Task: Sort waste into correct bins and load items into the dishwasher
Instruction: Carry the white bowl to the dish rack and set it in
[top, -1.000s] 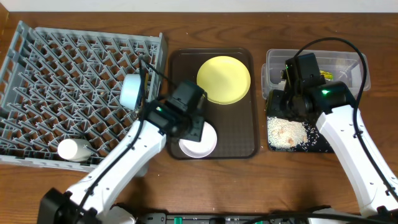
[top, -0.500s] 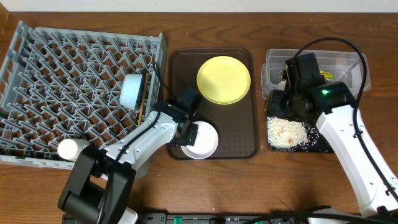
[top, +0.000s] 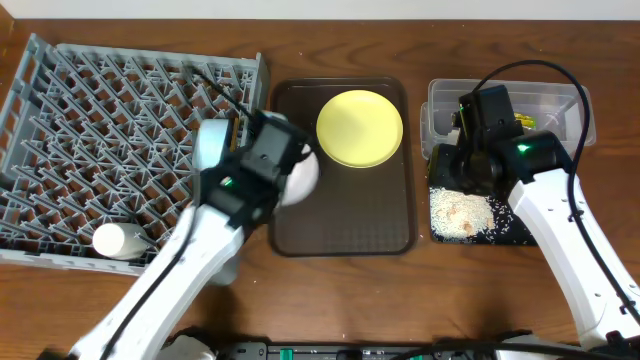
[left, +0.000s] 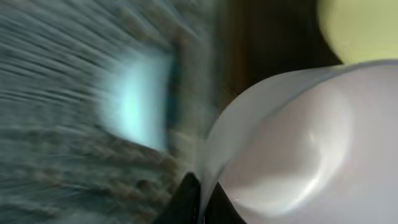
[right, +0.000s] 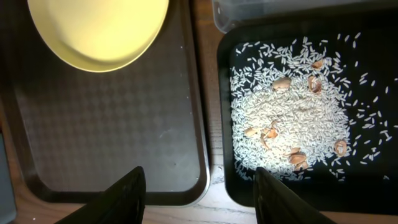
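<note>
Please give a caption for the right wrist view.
Right pincer, open, over the gap between brown tray and black tray holding rice.

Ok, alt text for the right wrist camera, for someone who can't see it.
A shallow black tray holds a pile of white rice with a few brownish scraps. Left of it, a yellow plate sits on a dark brown serving tray; the right pincer hangs open at the bottom edge.
</note>
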